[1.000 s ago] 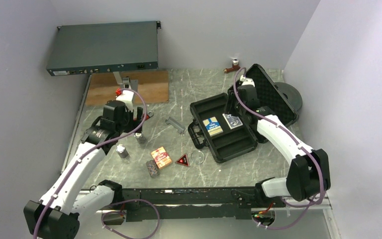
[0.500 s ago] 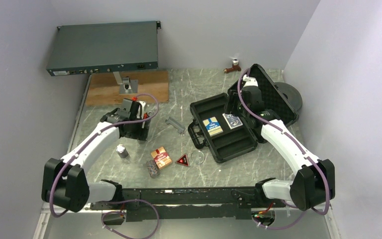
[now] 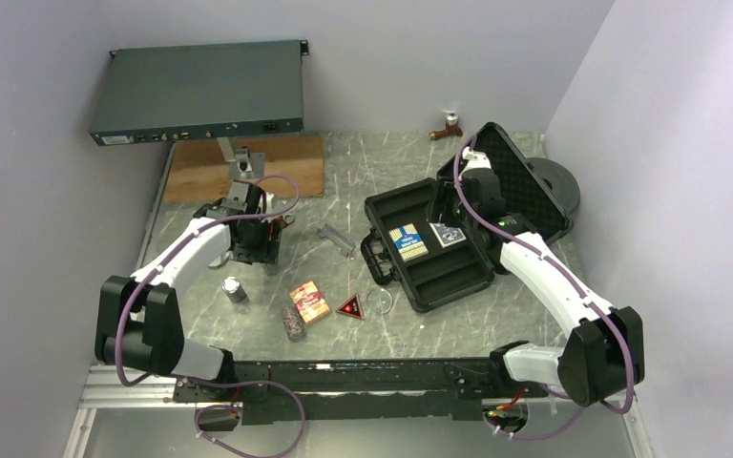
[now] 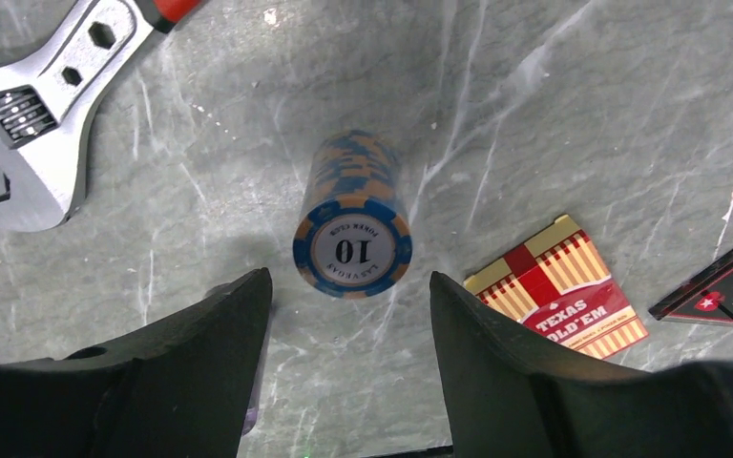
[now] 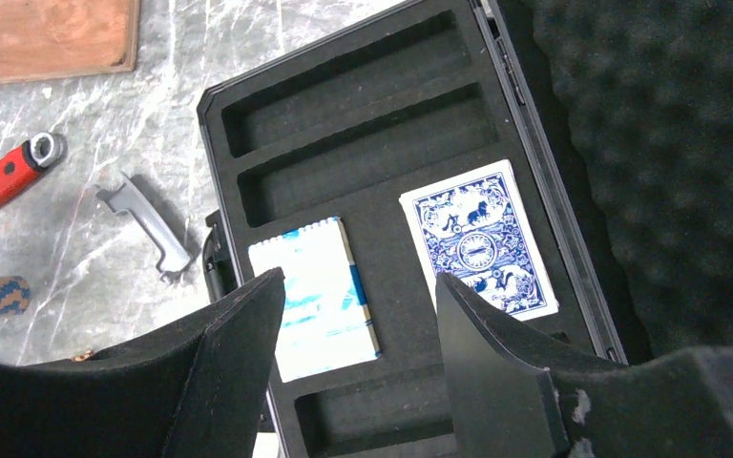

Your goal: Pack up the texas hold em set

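Observation:
A blue-and-orange chip stack (image 4: 353, 229) marked 10 stands on the grey table. My left gripper (image 4: 348, 286) is open just above it, a finger on each side, not touching. In the top view this gripper (image 3: 256, 246) is left of centre. The open black case (image 3: 429, 272) holds a blue-backed deck (image 5: 477, 239) and a blue-and-white deck (image 5: 315, 296); its long chip slots (image 5: 358, 143) are empty. My right gripper (image 5: 358, 281) is open and empty above the decks, and shows in the top view (image 3: 444, 218). A red Texas Hold'em box (image 4: 558, 296) and a black All In triangle (image 4: 716, 291) lie to the right of the stack.
A wrench (image 4: 29, 124) with a red handle lies beside the stack. A grey chip stack (image 3: 235, 289), a dark chip stack (image 3: 293, 324) and a clear disc (image 3: 379, 302) lie near the front. A grey metal bracket (image 3: 336, 239), a wooden board (image 3: 248, 167) and a rack unit (image 3: 200, 91) are further back.
My left arm has swung inward and brought its open gripper down over the blue-and-orange chip stack. My right gripper has shifted slightly over the case.

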Robot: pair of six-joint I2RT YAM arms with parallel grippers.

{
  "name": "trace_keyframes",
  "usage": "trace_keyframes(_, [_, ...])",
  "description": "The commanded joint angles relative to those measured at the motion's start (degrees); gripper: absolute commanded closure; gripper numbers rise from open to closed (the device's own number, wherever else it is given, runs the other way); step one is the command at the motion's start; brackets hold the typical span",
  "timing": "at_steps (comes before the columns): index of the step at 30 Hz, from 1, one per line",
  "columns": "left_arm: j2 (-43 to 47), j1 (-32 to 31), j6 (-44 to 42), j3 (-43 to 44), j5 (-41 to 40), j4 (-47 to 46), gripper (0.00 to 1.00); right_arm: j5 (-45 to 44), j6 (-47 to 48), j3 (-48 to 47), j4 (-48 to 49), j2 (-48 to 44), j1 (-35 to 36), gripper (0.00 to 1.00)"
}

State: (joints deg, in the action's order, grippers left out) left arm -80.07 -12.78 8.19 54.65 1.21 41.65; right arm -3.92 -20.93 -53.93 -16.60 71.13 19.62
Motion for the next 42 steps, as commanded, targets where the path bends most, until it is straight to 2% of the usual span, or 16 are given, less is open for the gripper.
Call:
trace_keyframes(1, [-2.02,0.02,-0.28,3.35,3.28,-0.55,0.33,0.92,0.78,-0.21,2.49,-0.25,0.33,0.37])
trace_keyframes(9, [-4.68,0.03,-0.52,4.95,2.21,0.21,0.46,0.76,0.97,-0.05,2.54,-0.07,0.33,0.37])
trace_keyframes(15, [-6.13,0.03,0.18,4.58,0.87,1.59,0.46,0.73,0.98,0.14,2.71,-0.01,0.42,0.37])
trace_keyframes(19, [-5.79,0.03,0.02,4.27,2.09,0.92,0.50,0.71,1.06,0.32,2.79,-0.13,0.49,0.37])
trace_keyframes(28, [-8.12,0.27,-0.09,5.82,2.13,1.06,0.42,1.01,1.15,0.25,2.71,-0.04,0.66,0.37])
trace_keyframes(33, [-8.85,0.45,-0.40,6.33,2.34,0.69,0.42,1.17,1.11,0.32,2.95,0.16,0.69,0.37])
trace_keyframes(35, [-9.19,0.54,-0.53,6.63,2.79,0.69,0.47,1.18,1.15,0.32,2.97,0.32,0.68,0.37])
trace_keyframes(37, [-9.66,0.56,-0.48,6.90,2.49,1.11,0.60,1.26,1.15,0.40,3.12,0.42,0.64,0.37])
trace_keyframes(40, [-9.28,0.55,-1.03,6.92,3.78,1.43,0.98,1.27,1.20,0.66,3.45,0.54,0.66,0.37])
trace_keyframes(42, [-7.91,0.49,-1.38,6.51,5.57,0.98,1.00,1.15,1.24,1.02,4.10,0.47,0.68,0.37])
